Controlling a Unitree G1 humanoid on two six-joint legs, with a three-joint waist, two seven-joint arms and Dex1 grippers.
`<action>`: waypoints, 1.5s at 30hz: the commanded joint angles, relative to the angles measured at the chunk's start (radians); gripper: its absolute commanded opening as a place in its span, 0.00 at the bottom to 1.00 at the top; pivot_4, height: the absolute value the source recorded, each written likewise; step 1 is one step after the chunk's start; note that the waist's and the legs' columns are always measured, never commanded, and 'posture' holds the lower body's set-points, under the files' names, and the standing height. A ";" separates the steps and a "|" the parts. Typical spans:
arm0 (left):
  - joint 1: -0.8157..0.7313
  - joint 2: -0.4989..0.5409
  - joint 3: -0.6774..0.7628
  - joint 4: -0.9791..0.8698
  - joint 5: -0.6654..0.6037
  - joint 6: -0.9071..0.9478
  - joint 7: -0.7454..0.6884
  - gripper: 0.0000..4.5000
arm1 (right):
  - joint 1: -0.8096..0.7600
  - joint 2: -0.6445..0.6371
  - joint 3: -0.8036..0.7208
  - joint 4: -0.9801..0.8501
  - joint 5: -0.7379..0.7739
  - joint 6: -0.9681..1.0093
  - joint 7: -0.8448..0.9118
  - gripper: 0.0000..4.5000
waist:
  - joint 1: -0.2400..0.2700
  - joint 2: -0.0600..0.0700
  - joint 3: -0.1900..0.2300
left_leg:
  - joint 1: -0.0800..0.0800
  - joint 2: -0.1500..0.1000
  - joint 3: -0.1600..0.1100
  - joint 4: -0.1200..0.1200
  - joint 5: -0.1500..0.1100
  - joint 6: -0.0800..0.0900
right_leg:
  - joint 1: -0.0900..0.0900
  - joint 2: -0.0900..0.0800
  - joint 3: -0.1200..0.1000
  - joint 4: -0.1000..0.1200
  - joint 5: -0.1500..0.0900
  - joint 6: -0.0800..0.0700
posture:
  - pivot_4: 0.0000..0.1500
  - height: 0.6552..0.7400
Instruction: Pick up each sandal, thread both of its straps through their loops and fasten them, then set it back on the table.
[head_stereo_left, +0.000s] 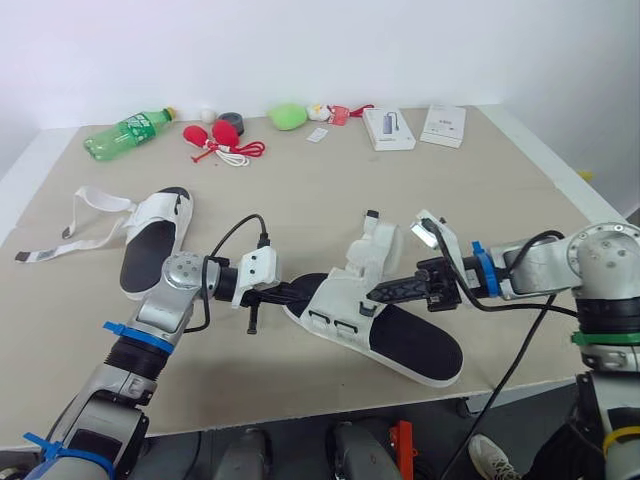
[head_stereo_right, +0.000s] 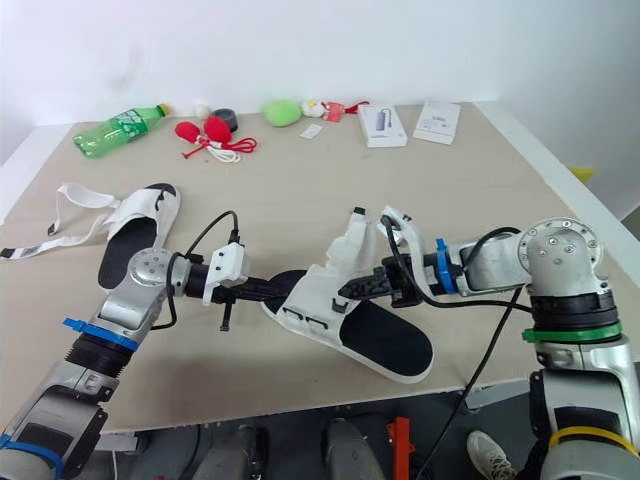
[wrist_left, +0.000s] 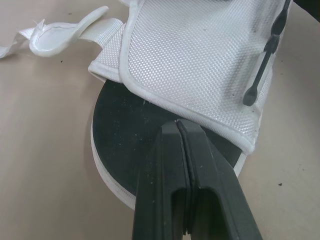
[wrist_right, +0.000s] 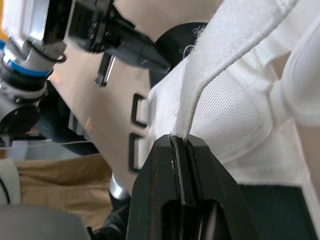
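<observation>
Centrally, low in the head view, the white mesh sandal with a black foam footbed (head_stereo_left: 400, 340) seemed to rest on the beige table (head_stereo_left: 330, 190), its upper propped up between the two arms. The right gripper (wrist_right: 181, 139) had its jaws pinching a flat white woven strap (wrist_right: 225, 55), which ran up and away from the tips in the right wrist view. The left gripper (wrist_left: 178, 125) had its jaws pressed together as well, with the tips at the bound hem of the mesh upper, over the footbed. Whether any fabric was caught between them could not be told

By its look the sandal was light, with a fairly firm sole and a soft, floppy upper. The strap was limp and likely to fold or twist, so it would steer best if held close to its free end. The sole rim or the hem near the black rectangular loops (wrist_right: 137, 125) looked the better place to steady the shoe

The strap's free end was cut off at the upper right of the right wrist view, and the second strap was hard to pick out among the white folds. At the left of the head view lay a second white sandal (head_stereo_left: 150, 240), its loose straps (head_stereo_left: 70, 225) trailing towards the frame's edge
</observation>
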 joint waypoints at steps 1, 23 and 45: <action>0.003 0.008 -0.001 -0.009 0.003 -0.009 -0.005 0.00 | 0.017 -0.040 -0.035 -0.051 0.046 0.001 0.044 0.02 | -0.001 0.000 0.000 | 0.000 0.000 0.000 0.000 0.000 0.000 | 0.000 0.000 0.000 0.000 0.000 0.000 | 1.00 1.00; -0.002 0.004 0.004 -0.015 -0.005 0.013 -0.007 0.00 | -0.026 0.074 0.039 0.015 -0.476 -0.187 0.278 0.02 | -0.001 0.000 0.000 | 0.001 0.000 0.001 0.001 0.000 0.000 | 0.000 0.001 0.002 0.000 0.001 0.002 | 1.00 1.00; 0.015 0.002 -0.002 -0.022 0.025 0.043 0.062 0.00 | -0.262 0.071 0.180 0.107 -0.702 -0.156 0.659 0.02 | -0.001 0.000 0.000 | 0.001 0.001 0.003 0.000 0.000 0.001 | -0.001 0.000 0.002 0.000 0.001 0.001 | 1.00 1.00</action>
